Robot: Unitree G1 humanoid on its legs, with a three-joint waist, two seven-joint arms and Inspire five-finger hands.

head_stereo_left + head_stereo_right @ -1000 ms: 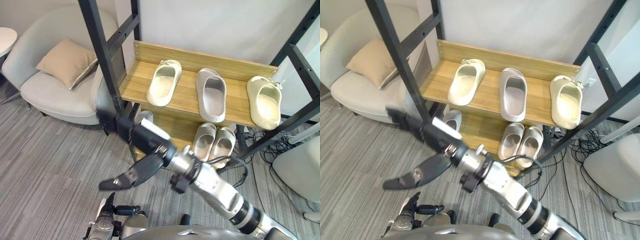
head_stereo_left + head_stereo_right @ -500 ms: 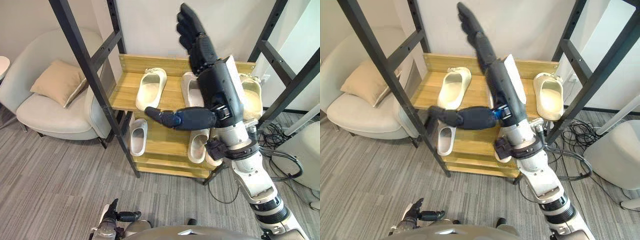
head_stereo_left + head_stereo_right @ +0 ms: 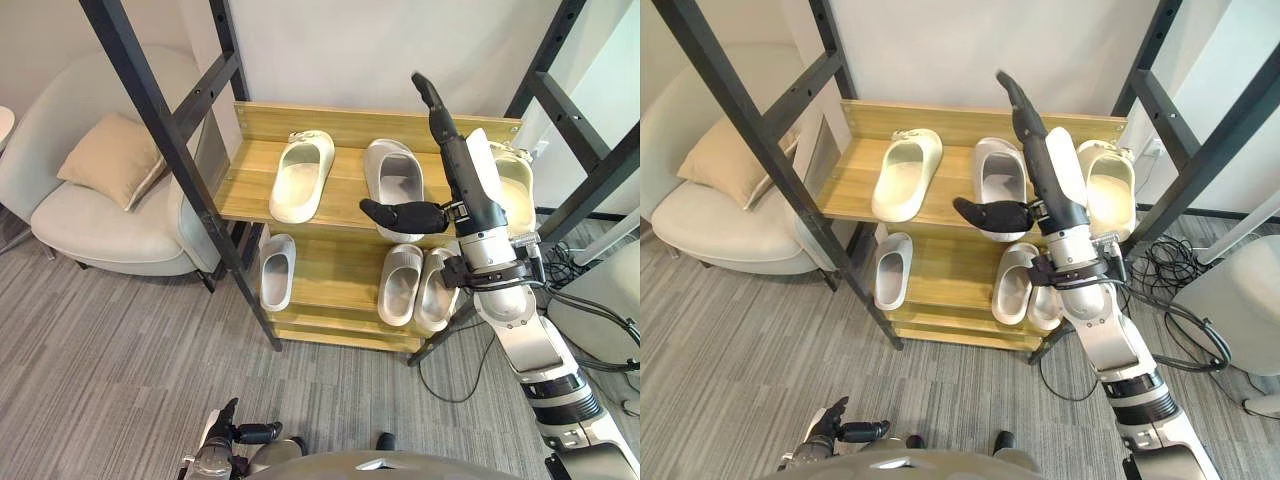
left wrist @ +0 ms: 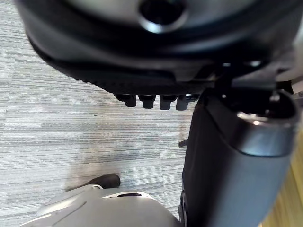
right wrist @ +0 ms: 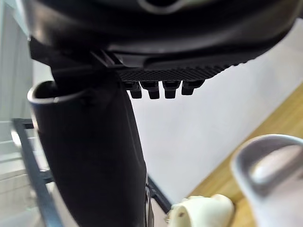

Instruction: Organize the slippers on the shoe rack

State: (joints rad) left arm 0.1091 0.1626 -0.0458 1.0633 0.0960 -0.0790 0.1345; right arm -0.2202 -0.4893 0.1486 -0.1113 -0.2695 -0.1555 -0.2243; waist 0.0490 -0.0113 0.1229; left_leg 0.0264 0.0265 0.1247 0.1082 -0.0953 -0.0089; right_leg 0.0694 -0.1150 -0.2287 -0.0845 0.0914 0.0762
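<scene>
"Where's its right hand just now?"

"Up in front of the shoe rack point(image 3: 300, 115). The right hand point(image 3: 465, 185) has its fingers straight and its thumb stuck out sideways, with nothing in it. It sits before the top shelf, between the grey slipper point(image 3: 392, 180) in the middle and the right cream slipper point(image 3: 518, 190), partly covering that one."

"And the other slippers?"

"The left cream slipper point(image 3: 298, 178) lies on the top shelf too. Below, a single pale slipper point(image 3: 275, 272) is at the left end, and a pair of pale slippers point(image 3: 418, 288) lies side by side at the right."

"The left hand?"

"The left hand point(image 3: 232, 434) is low, near the floor point(image 3: 100, 350), fingers relaxed, empty."
</scene>
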